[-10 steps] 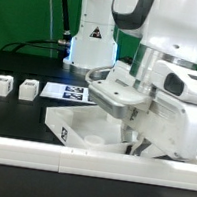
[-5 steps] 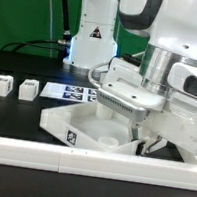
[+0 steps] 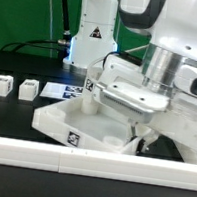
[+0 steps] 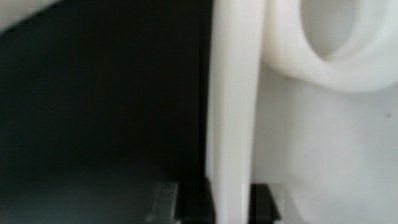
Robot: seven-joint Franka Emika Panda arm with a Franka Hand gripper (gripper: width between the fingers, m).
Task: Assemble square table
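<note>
Gripper pinches the raised rim of the large white plastic square slab.
Move slowly near the front edge of the counter; a one-edge hold lets it pivot.

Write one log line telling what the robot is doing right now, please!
gripper: shut on square tabletop rim wall | square tabletop: rim side up | legs: three loose, exterior view's left, one standing in the tabletop

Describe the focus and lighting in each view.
Exterior view: evenly lit and reasonably sharp, though the white tabletop and arm lose detail against the black table. Wrist view: too close to focus; the tabletop's rim is a soft white band, the gripper only a dark blur either side of it.
</note>
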